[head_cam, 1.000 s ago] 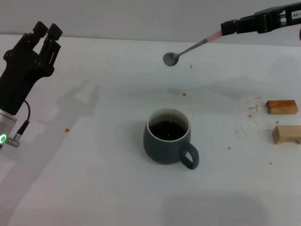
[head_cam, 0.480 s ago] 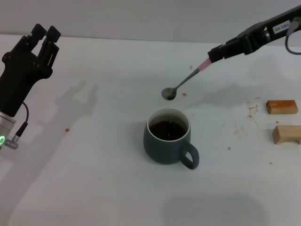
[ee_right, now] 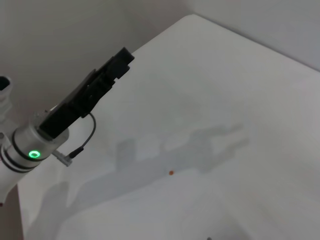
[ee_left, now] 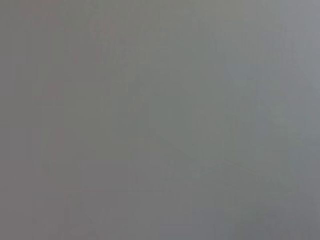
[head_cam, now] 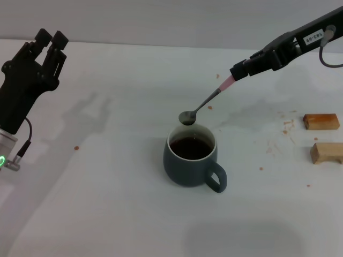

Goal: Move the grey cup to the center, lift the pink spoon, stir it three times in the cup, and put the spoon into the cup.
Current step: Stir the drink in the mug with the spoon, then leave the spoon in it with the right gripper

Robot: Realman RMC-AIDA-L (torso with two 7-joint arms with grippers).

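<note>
Head view, nearest first: the cup (head_cam: 190, 158) stands upright near the middle of the white table (head_cam: 107, 214), its loop handle turned toward the robot and to the right, dark brown liquid well up the pale inner wall. It looks like heavy glazed ceramic, stiff but breakable and likely slick, and full enough to slop if knocked, so any nudge from the spoon ought to be gentle. Just beyond its far rim hangs the metal bowl of the spoon (head_cam: 206, 103), apart from the rim and not yet in the liquid; the slim handle slopes up and to the right. The spoon seems light and rigid, and its thin handle could twist in a loose grip, so the pink end is the sensible place to hold it. That is where the right claw (head_cam: 238, 70) grips it, closed on the tip of the handle, with its arm reaching in from the far right. To the right lie two tan wooden blocks (head_cam: 321, 121), well apart from the cup, among small brown specks. At the far left the left claw (head_cam: 49, 38) is parked above the table, its fingers a little parted and holding nothing. The left wrist view shows only blank grey.
</note>
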